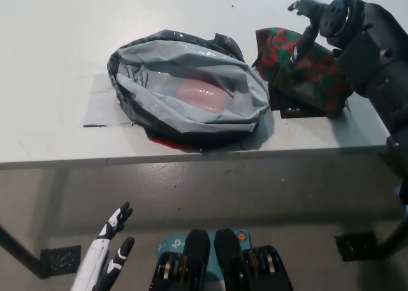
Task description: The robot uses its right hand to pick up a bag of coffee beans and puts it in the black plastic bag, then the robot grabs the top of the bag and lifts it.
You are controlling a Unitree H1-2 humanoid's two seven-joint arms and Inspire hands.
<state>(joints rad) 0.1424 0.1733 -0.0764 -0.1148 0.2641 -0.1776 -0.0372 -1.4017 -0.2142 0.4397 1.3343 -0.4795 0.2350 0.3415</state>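
Step in hand: first pick, not yet made. Black right hand [312, 23] hovers at the far-right end of the red-and-green patterned coffee bean bag [299, 71], fingers [298, 6] spread apart, holding nothing; contact w/ bag can't be told. Bag lies on the pale grey tabletop [57, 61], just beside the crumpled black plastic bag with grey lining [188, 90], whose mouth gapes open w/ something pinkish inside. White left hand [109, 243] rests low at lower left, fingers apart, empty. Next, prob.: lower right hand, close round coffee bag, carry it left over the open mouth.
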